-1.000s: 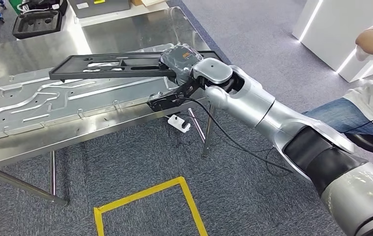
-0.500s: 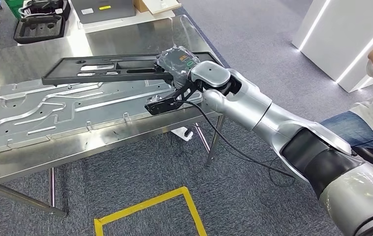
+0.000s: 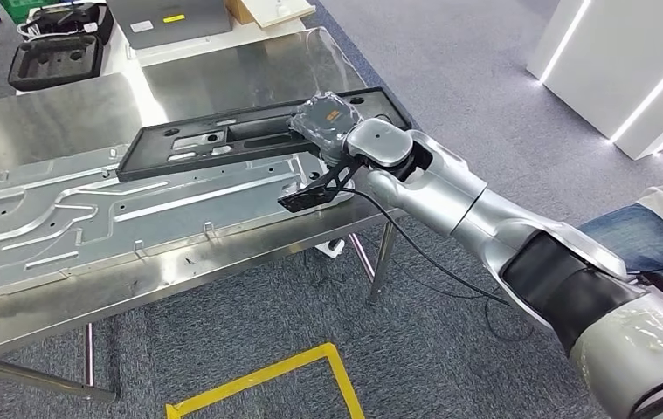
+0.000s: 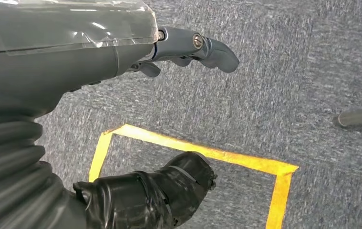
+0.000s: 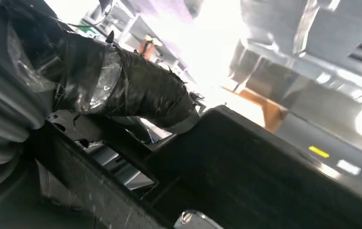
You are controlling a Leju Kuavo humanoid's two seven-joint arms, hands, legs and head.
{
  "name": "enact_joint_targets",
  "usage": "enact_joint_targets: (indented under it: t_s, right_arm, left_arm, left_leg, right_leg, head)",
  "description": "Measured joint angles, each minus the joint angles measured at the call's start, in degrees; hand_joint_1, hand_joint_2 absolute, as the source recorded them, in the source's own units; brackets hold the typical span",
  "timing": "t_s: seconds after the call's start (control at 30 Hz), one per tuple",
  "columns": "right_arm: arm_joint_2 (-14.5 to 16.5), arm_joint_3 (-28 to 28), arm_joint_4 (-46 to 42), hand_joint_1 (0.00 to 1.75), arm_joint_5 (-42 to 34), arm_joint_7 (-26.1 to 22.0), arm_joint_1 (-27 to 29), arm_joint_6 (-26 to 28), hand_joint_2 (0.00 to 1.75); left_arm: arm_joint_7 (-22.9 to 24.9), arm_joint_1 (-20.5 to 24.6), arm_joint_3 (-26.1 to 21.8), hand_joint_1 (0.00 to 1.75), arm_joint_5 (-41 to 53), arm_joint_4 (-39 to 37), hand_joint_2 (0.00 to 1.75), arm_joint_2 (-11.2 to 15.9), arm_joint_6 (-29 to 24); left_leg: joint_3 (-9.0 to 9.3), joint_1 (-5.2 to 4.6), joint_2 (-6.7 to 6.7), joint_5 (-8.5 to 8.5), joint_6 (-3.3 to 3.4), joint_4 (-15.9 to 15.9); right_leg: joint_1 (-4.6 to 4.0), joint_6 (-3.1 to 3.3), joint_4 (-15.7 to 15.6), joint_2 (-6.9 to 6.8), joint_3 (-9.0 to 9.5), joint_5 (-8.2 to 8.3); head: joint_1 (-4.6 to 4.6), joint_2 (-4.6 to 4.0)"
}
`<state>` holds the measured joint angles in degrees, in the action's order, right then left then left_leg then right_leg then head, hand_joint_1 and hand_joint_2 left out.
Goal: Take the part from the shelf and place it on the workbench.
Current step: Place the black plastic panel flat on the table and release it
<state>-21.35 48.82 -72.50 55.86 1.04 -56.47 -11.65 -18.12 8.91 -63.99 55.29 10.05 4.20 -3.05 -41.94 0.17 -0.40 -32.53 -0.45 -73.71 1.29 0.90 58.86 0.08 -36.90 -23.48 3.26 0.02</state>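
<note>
Part (image 3: 249, 140), a long black frame, lies with its long axis running along the bench (image 3: 74, 105), stretching away to the left of the right hand (image 3: 328, 118). That hand grips its near end, thumb wrapped over the edge in the right wrist view. The frame sits low over the grey metal panel (image 3: 135, 209); whether it touches, I cannot tell. The left hand (image 4: 98, 43) hangs over the carpet, fingers apart, holding nothing. A black case (image 3: 52, 57) stands at the bench's far end.
</note>
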Motion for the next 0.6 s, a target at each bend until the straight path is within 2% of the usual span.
enact_joint_targets:
  t_s: [0.03, 0.07, 0.13, 0.17, 0.2, 0.27, 0.33, 0.37, 0.4, 0.47, 0.5, 0.53, 0.57, 0.6]
  right_arm:
    - [0.00, 0.16, 0.19, 1.75, 0.06, -0.18, 0.26, -0.13, 1.75]
    - [0.00, 0.39, 0.35, 1.75, 0.07, -0.28, 0.51, -0.27, 1.75]
    - [-0.03, 0.90, 0.64, 1.75, 0.08, -0.41, 0.84, -0.50, 1.75]
    - [-0.06, 1.07, 0.77, 1.75, 0.09, -0.40, 0.88, -0.60, 1.75]
    - [-0.10, 1.16, 0.92, 1.75, 0.10, -0.37, 0.93, -0.69, 1.75]
    - [-0.20, 1.24, 1.25, 1.75, 0.12, -0.27, 1.24, -0.78, 1.75]
    - [-0.45, 1.26, 1.59, 1.75, 0.12, -0.20, 1.69, -0.77, 1.75]
    - [-0.60, 1.27, 1.74, 1.75, 0.12, -0.20, 1.79, -0.74, 1.75]
    - [-0.75, 1.28, 1.88, 1.75, 0.12, -0.19, 1.86, -0.71, 1.75]
    - [-0.94, 1.37, 2.26, 1.75, 0.10, -0.16, 2.03, -0.69, 1.75]
    - [-1.03, 1.46, 2.52, 1.75, 0.05, -0.15, 2.22, -0.69, 1.75]
    - [-1.08, 1.55, 2.81, 1.75, -0.01, -0.15, 2.45, -0.71, 1.75]
    - [-1.10, 1.63, 3.14, 1.75, -0.11, -0.17, 2.65, -0.70, 1.75]
    - [-1.12, 1.67, 3.49, 1.75, -0.21, -0.19, 2.79, -0.67, 1.75]
  left_arm:
    - [0.05, -0.07, 0.02, 0.00, -0.01, 0.00, 1.75, -0.03, -0.01]
    - [0.11, -0.12, 0.04, 0.00, -0.01, 0.00, 1.75, -0.06, -0.02]
    - [0.18, -0.13, 0.06, 0.00, -0.03, 0.00, 1.75, -0.04, -0.06]
    - [0.22, -0.09, 0.08, 0.00, -0.03, 0.00, 1.75, -0.02, -0.08]
    - [0.24, -0.07, 0.11, 0.00, -0.03, 0.00, 1.75, 0.00, -0.09]
    - [0.26, -0.10, 0.21, 0.00, -0.01, 0.00, 1.75, 0.01, -0.10]
    - [0.27, -0.18, 0.28, 0.00, 0.01, 0.00, 1.75, -0.01, -0.11]
    - [0.27, -0.14, 0.31, 0.00, 0.02, 0.00, 1.75, -0.03, -0.11]
    - [0.27, -0.06, 0.33, 0.00, 0.04, 0.00, 1.75, -0.06, -0.10]
    - [0.26, 0.07, 0.38, 0.00, 0.08, 0.00, 1.75, -0.09, -0.05]
    - [0.26, 0.05, 0.40, 0.00, 0.11, 0.00, 1.75, -0.10, -0.03]
    - [0.26, -0.02, 0.42, 0.00, 0.13, 0.00, 1.75, -0.12, -0.01]
    - [0.26, -0.07, 0.43, 0.00, 0.14, 0.00, 1.75, -0.16, 0.01]
    - [0.25, -0.11, 0.45, 0.00, 0.16, 0.00, 1.75, -0.21, 0.01]
  left_leg:
    - [-0.72, 0.06, 0.04, 0.57, -0.06, 0.13]
    - [-0.39, 0.10, 0.07, 2.41, 0.02, 2.26]
    - [2.24, 0.02, 0.08, 7.58, 0.58, 9.88]
    - [3.42, -0.17, 0.09, 8.83, 0.93, 13.12]
    - [4.25, -0.35, 0.08, 9.49, 1.26, 15.08]
    - [4.81, -0.67, 0.02, 9.19, 1.76, 16.01]
    - [5.62, -0.36, 0.05, 9.68, 2.17, 16.72]
    - [6.03, -0.22, 0.09, 9.75, 2.39, 17.13]
    - [6.39, -0.10, 0.11, 9.74, 2.61, 17.40]
    - [6.62, -0.24, 0.07, 9.34, 3.00, 17.16]
    - [6.68, -0.27, 0.03, 9.05, 3.08, 16.91]
    - [6.75, -0.27, 0.00, 8.70, 3.10, 16.61]
    - [6.83, -0.26, -0.05, 8.30, 3.03, 16.21]
    - [6.91, -0.22, -0.10, 7.79, 2.89, 15.69]
  right_leg:
    - [-0.03, -0.02, 0.05, 0.05, 0.31, -0.31]
    - [-0.07, -0.06, 0.10, 0.09, 0.72, -0.66]
    - [-0.13, -0.24, 0.08, 0.11, 1.69, -1.34]
    - [-0.16, -0.41, -0.02, 0.12, 2.00, -1.56]
    - [-0.18, -0.65, -0.12, 0.13, 2.14, -1.72]
    - [-0.20, -1.30, -0.40, 0.16, 2.28, -1.94]
    - [-0.29, -1.92, -0.01, 0.16, 2.23, -2.60]
    - [-0.35, -2.10, 1.36, 0.16, 1.65, -3.45]
    - [-0.39, -2.22, 4.07, 0.14, 0.34, -4.79]
    - [-0.40, -2.35, 11.63, 0.15, -3.72, -7.66]
    - [-0.38, -2.44, 14.50, 0.14, -5.57, -8.20]
    - [-0.32, -2.52, 15.42, 0.13, -6.54, -7.67]
    - [-0.25, -2.56, 14.08, 0.11, -6.38, -6.07]
    - [-0.16, -2.58, 10.85, 0.08, -5.25, -3.76]
  head:
    - [0.00, 0.00]
    - [0.00, 0.00]
    - [0.02, 0.00]
    - [0.01, 0.00]
    - [0.02, 0.00]
    - [0.00, 0.00]
    - [0.06, 0.00]
    - [0.10, 0.00]
    - [0.15, 0.00]
    - [0.18, 0.00]
    - [0.19, 0.00]
    - [0.18, 0.00]
    - [0.19, 0.00]
    - [0.19, 0.00]
